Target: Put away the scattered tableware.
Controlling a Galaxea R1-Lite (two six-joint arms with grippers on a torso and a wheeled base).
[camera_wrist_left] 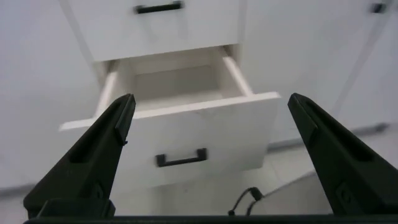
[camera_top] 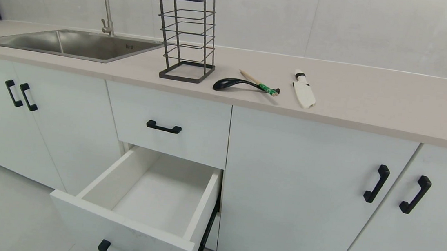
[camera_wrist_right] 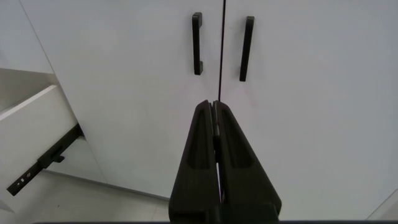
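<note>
- Sink with faucet is set into the worktop at far left.
- Left tool: fingers spread wide, holding nothing, low in front of the open drawer, facing its front panel.
- The open drawer is the lower one, pulled out toward the near side. The upper drawer is closed.
- Black wire rack stands upright on the worktop, just right of the sink.
- Black spoon lies on the worktop right of the rack, bowl toward the rack.
- Chopsticks lie angled, meeting the spoon's handle at its right end.
- White utensil with a black band lies flat, near the spoon's right, apart from it.
- Right tool: fingers pressed together, empty, facing the closed cabinet doors right of the drawer.
</note>
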